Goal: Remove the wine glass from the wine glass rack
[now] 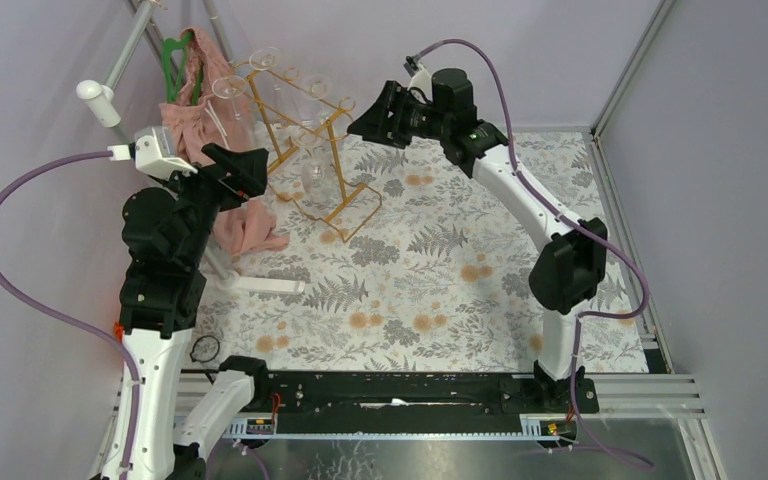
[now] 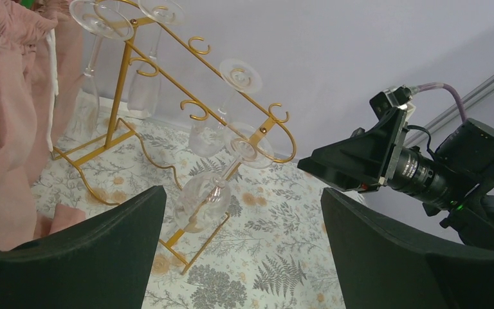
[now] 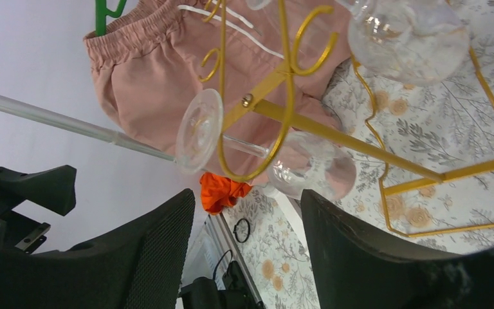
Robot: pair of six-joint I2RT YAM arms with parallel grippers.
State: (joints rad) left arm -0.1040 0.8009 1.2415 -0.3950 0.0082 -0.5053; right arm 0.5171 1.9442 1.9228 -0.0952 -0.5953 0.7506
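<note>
Wine glass (image 3: 309,170) — the one at the end of the rack (image 3: 360,138) nearest the right gripper (image 3: 247,196) — hangs upside down, its round foot caught behind the curled end loop, its stem passing through the loop and its bowl below. More glasses hang further along the same gold wire.

In the right wrist view the gripper's jaws stand apart with nothing between them; the stem lies just beyond the fingertips, not yet touched. The left gripper (image 2: 241,193) is spread wide and empty too, pointed at the rack from the other side, with pink shorts (image 2: 6,96) hanging beside it.

I judge the glass to be light, stiff and very fragile — thin clear walls, a slim stem, a smooth surface that will slip under hard pads. The stem between foot and bowl looks the best hold: narrow enough for the jaws and clear of the wire. A soft squeeze should do; a hard one risks snapping it. The foot probably has to slide out along the loop's open end, not be pulled straight down, and the light wire rack may tip or drag if the foot snags.
</note>
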